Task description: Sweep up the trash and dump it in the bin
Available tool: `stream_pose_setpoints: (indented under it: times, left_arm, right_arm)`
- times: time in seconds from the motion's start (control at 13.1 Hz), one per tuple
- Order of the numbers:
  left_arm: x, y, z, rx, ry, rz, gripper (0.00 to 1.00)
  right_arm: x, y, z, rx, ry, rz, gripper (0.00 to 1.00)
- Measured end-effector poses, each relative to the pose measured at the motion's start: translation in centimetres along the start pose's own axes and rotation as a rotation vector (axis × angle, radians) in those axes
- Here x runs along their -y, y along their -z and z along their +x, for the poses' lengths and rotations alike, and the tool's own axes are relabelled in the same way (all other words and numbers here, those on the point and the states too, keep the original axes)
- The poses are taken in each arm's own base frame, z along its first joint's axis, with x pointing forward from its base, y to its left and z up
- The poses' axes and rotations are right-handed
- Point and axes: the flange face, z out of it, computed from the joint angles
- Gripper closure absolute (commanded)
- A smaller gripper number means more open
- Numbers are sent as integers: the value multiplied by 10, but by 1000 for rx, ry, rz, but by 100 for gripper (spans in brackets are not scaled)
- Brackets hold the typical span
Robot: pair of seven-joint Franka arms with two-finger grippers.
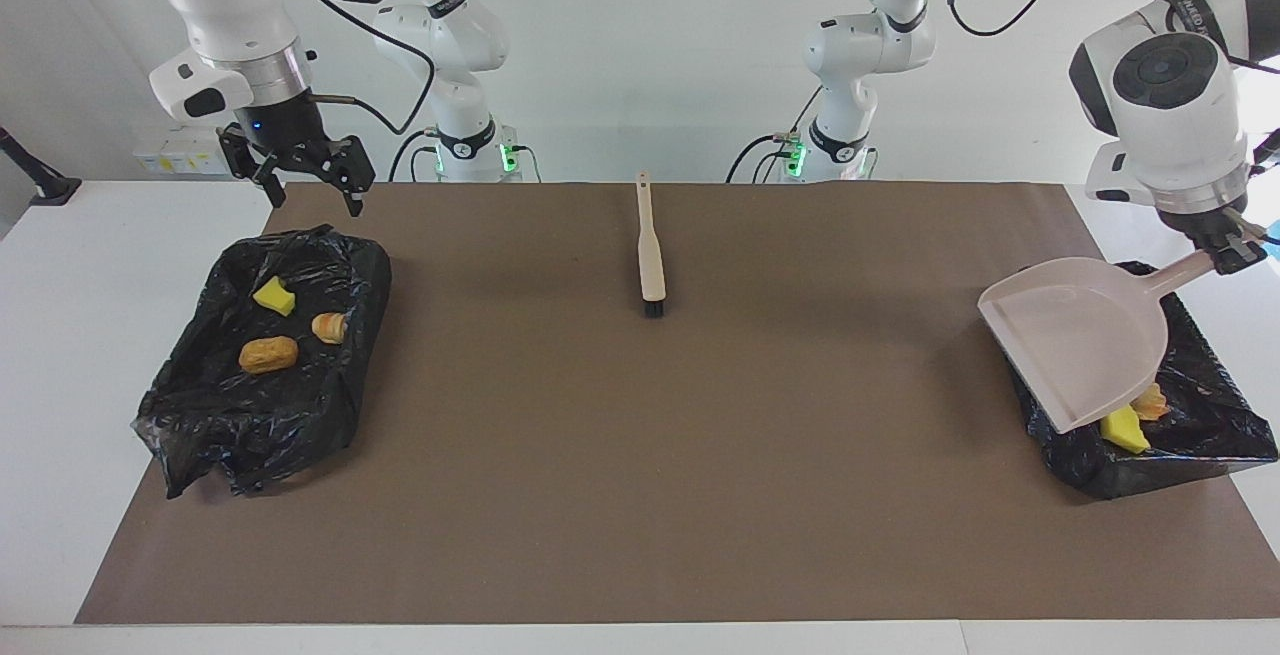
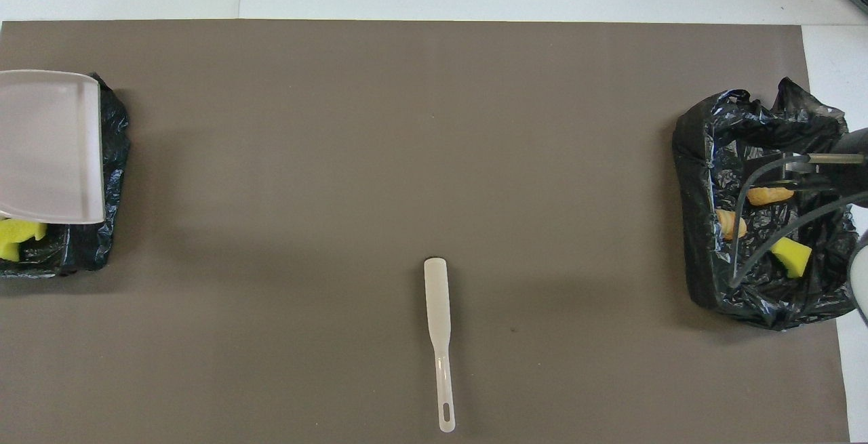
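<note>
A brown paper mat [image 2: 434, 159] covers the table. A slim beige plastic brush [image 2: 439, 335] lies on it near the robots' edge, midway along, handle toward the robots. At the left arm's end a beige plastic dustpan [image 2: 51, 146] covers most of a bin lined with black plastic [image 2: 102, 247]; a yellow sponge scrap [image 2: 17, 237] shows beside the pan's edge. At the right arm's end, another black-lined bin [image 2: 698, 159] holds two tan-orange crumbly chunks [image 2: 729, 224] and a yellow wedge [image 2: 790, 255], crossed by dark cables [image 2: 753, 186].

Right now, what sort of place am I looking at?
Most likely a robotics lab set up for a cleaning test. Two white robot arms stand at a table covered with brown paper; on it lie a brush and two bag-lined bins of sponge scraps. The left hand holds a dustpan.
</note>
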Motion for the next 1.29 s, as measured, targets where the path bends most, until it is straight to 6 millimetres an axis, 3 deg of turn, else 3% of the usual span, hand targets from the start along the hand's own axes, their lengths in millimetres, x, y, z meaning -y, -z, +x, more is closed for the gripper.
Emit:
stream_pose_setpoints:
  times: [0.15, 0.53, 0.84, 1.29]
  left_arm:
    - [-8, 13, 28, -105, 76, -49, 100]
    - [-31, 29, 82, -337, 290, -253, 100]
    - [-65, 65, 169, -359, 637, -404, 100]
    - [-88, 108, 265, -419, 906, -437, 100]
  right_arm:
    - [-12, -1, 1, 2, -18, 0, 0]
    - [-3, 0, 0, 1, -2, 0, 0]
    - [-3, 0, 0, 1, -2, 0, 0]
    - [-1, 0, 0, 1, 2, 1, 0]
